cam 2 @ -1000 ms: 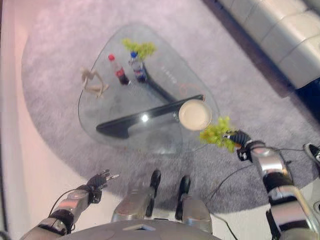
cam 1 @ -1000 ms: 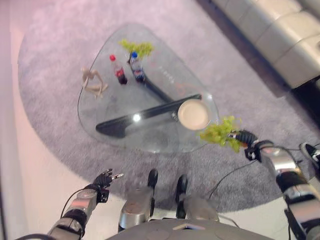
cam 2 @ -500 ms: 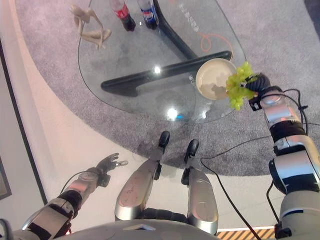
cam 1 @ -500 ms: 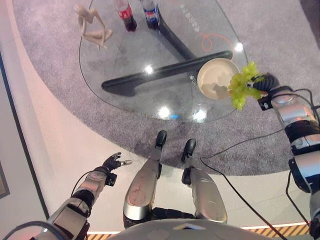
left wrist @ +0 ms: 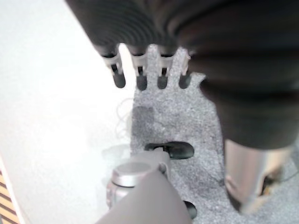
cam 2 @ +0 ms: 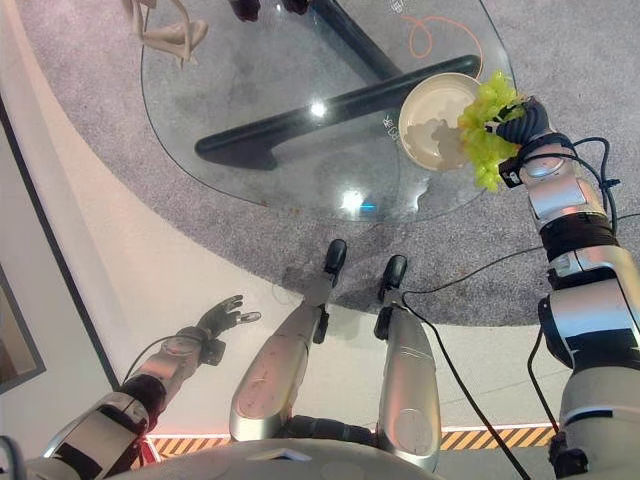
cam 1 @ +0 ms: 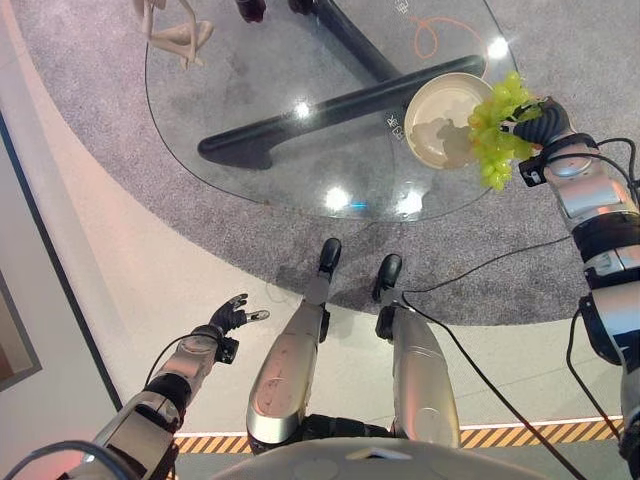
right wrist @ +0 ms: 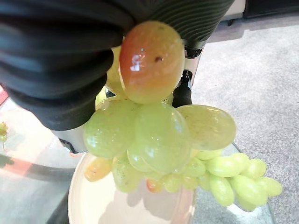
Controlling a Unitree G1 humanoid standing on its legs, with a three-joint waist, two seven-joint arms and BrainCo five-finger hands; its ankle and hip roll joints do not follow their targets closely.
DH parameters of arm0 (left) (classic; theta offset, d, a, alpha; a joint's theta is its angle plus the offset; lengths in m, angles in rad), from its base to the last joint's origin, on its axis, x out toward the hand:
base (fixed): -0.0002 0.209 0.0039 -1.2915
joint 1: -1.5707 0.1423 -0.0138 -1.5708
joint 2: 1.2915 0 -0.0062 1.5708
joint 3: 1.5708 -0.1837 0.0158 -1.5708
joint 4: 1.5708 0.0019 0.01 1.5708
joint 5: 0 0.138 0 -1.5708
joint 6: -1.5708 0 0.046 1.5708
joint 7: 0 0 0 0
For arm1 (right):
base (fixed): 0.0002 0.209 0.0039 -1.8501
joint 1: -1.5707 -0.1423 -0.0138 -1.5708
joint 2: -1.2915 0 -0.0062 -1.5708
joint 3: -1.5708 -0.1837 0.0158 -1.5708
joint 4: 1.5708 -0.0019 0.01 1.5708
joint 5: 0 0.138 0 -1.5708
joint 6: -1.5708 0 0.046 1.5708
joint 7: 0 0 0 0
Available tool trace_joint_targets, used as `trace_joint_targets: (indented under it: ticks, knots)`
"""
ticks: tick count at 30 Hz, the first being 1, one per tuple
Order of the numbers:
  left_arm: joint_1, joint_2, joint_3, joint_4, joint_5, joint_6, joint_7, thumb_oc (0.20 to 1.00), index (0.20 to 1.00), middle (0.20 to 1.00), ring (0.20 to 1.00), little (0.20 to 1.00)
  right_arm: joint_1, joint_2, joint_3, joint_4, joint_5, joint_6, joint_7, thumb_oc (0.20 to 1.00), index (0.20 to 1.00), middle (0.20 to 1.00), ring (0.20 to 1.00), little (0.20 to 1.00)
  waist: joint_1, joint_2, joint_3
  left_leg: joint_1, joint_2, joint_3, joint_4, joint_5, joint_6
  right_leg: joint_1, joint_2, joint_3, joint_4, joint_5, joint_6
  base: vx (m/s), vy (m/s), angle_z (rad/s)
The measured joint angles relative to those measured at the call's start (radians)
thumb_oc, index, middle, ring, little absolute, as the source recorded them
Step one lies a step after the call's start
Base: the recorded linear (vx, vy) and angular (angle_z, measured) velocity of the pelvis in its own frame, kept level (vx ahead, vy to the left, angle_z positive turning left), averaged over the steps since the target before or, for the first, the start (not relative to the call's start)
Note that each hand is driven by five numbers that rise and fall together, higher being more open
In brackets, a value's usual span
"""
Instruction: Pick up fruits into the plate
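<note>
Grapes (cam 1: 500,128) hang in a green bunch from the right hand (cam 1: 536,119), whose fingers are closed round the top of the bunch. The bunch sits over the right-hand rim of the round cream plate (cam 1: 436,111), partly above its bowl and partly past its edge, and throws a shadow onto the plate's inside. In the right wrist view the grapes (right wrist: 154,135) dangle close below the dark cover, with the plate (right wrist: 98,205) just under them.

Against the picture half a second back, the whole view has slid nearer to the robot, so the camera has moved: the two bottles that stood at the far end of the glass table (cam 1: 250,110) are now almost cut off at the top edge, and only the lower part of the pale figurine (cam 1: 170,30) remains in sight. The bunch lies a little further in over the plate than it did then. A second ago it was off the table's near edge, right beside the plate.

The left hand (cam 1: 228,317) is low at the robot's left, over the pale floor beside the grey rug (cam 1: 110,130), fingers straight and holding nothing, much as before.

Small print shows on the glass beside the plate; it is too small to read.
</note>
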Motion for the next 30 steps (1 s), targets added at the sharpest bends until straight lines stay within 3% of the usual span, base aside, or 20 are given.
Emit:
trace_joint_targets:
  ticks: [19, 20, 21, 30]
  knots:
    - [0.013, -0.009, -0.025, -0.071, -0.001, -0.033, 0.005, 1.000, 1.000, 1.000, 1.000, 1.000, -0.147, 0.056, 0.141, -0.011, -0.195, 0.079, -0.064, 0.200, 0.200, 0.200, 0.200, 0.200, 0.035, 0.013, 0.003, -0.143, -0.024, -0.014, 0.081, -0.002, -0.012, -0.168, -0.035, -0.007, 0.152, -0.039, -0.021, -0.01, 0.039, 0.04]
    - [0.015, -0.009, -0.025, -0.072, -0.001, -0.033, 0.005, 1.000, 1.000, 1.000, 1.000, 1.000, -0.147, 0.056, 0.155, -0.011, -0.205, 0.087, -0.063, 0.859, 0.859, 0.859, 0.859, 0.859, 0.039, 0.013, 0.003, -0.143, -0.025, -0.014, 0.083, -0.003, -0.012, -0.168, -0.036, -0.007, 0.154, -0.040, -0.020, 0.00, 0.032, 0.02]
    - [0.017, -0.009, -0.025, -0.072, -0.001, -0.034, 0.005, 1.000, 1.000, 1.000, 1.000, 1.000, -0.148, 0.056, 0.160, -0.011, -0.205, 0.091, -0.063, 1.000, 1.000, 1.000, 1.000, 1.000, 0.042, 0.013, 0.003, -0.144, -0.027, -0.015, 0.083, -0.003, -0.012, -0.168, -0.037, -0.007, 0.155, -0.041, -0.019, 0.01, 0.043, 0.03]
    - [0.021, -0.010, -0.025, -0.077, -0.017, -0.034, 0.003, 1.000, 1.000, 1.000, 1.000, 1.000, -0.201, 0.072, 0.164, -0.016, -0.240, 0.111, -0.070, 1.000, 1.000, 1.000, 1.000, 1.000, 0.068, 0.013, 0.003, -0.158, -0.030, -0.024, 0.089, -0.002, -0.015, -0.181, -0.041, -0.013, 0.164, -0.044, -0.019, 0.01, 0.020, 0.03]
